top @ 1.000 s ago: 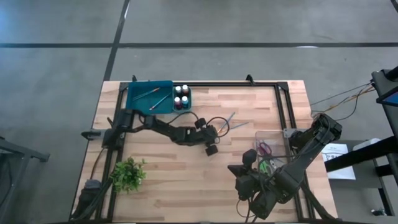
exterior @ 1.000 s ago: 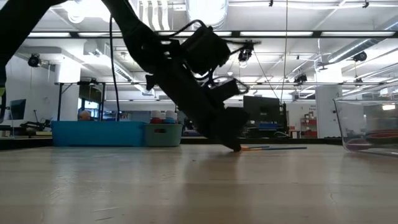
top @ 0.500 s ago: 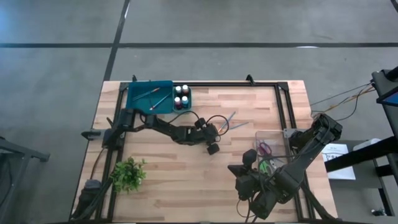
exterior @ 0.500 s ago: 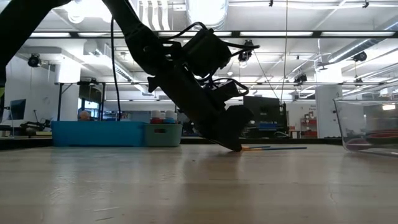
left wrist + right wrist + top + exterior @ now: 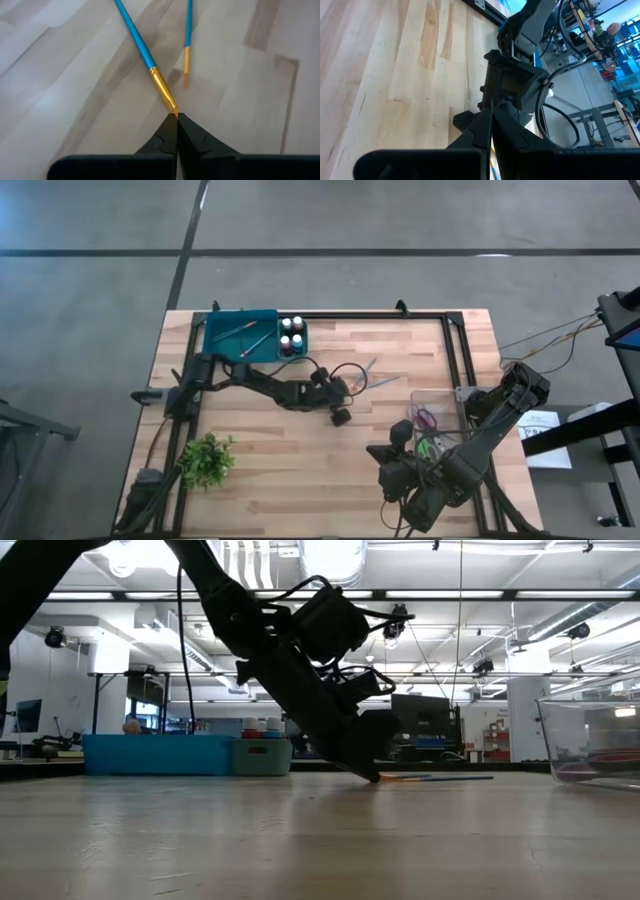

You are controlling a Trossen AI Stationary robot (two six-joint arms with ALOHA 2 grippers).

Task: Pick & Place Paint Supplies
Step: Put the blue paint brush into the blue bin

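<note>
Fingers of the left hand now meet at their tips, pinched on the bristle end of a paintbrush; a second ago they stood apart over it. That brush has a blue handle and a gold ferrule, and it lies flat on the bench, running straight away from the hand. A second paintbrush lies just beside the first, a little farther from the hand, its gold end pointing back toward the fingers without touching them. In the overhead view the left hand sits low at the middle of the bench, tips down on the wood, much where it was before, with both brushes just past it on the side away from the arm's base. Behind the arm, a teal tray at the bench's far corner holds two more brushes, with small paint bottles beside it. The right hand waits at the near edge, fingers together and holding nothing, next to a clear bin.
</note>
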